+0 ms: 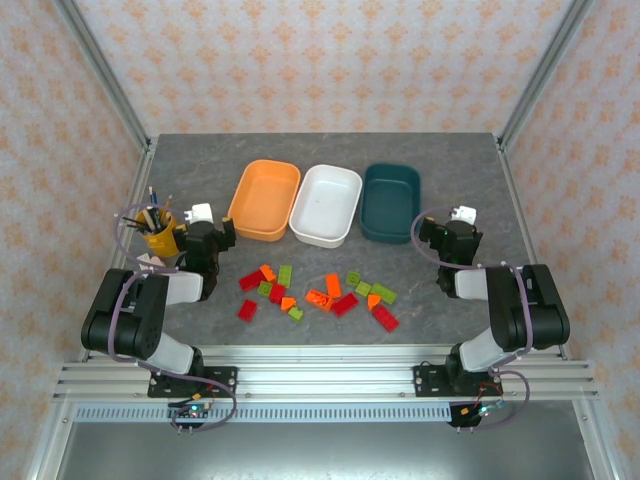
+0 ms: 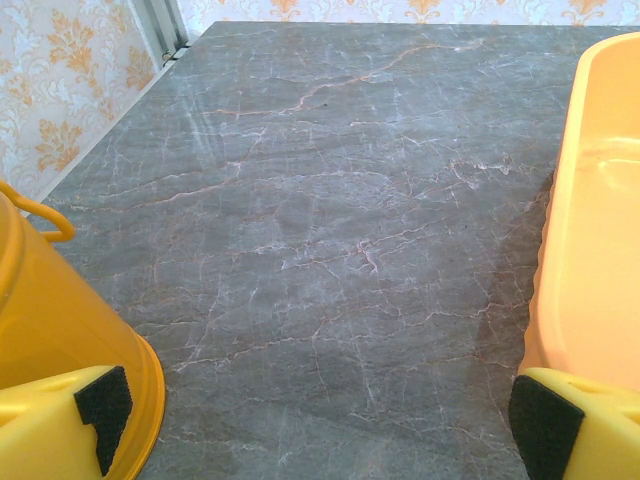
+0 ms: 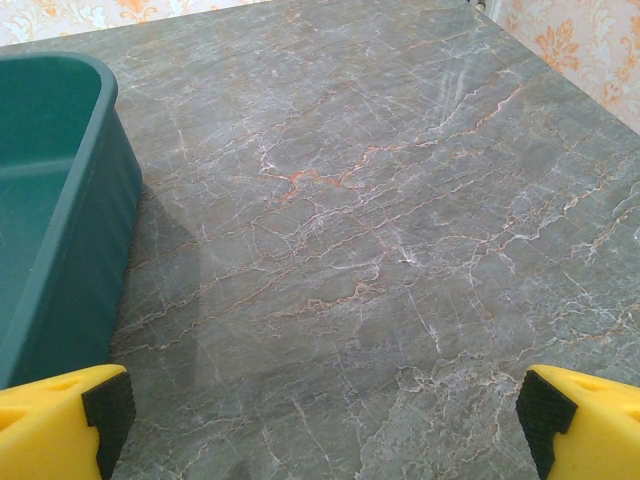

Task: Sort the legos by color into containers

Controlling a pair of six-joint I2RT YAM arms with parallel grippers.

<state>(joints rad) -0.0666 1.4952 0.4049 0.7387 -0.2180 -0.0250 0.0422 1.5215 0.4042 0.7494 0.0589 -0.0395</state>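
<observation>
– Grey marbled desk (image 1: 200,170) with patterned wallpaper (image 1: 300,60) behind it; where are the legos (image 1: 318,295)?
– Scattered loose over the near middle of the desk, red, orange and lime green, between the two arms.
– What stands beyond them?
– Three in a row, side by side: orange tub (image 1: 265,200) on the left, white tub (image 1: 326,205) in the middle, dark teal tub (image 1: 391,203) on the right.
– Left claw (image 2: 325,418)?
– Spread wide, holding nothing, above bare desk between the yellow pencil cup (image 2: 60,330) and the orange tub's left wall. The legos lie to its right and nearer the arm bases, well apart from it.
– Right claw (image 3: 327,418)?
– Wide too, and empty, with the dark teal tub's right wall just beside one finger (image 3: 60,425). The legos lie to its left and back towards the arm bases, well apart.
</observation>
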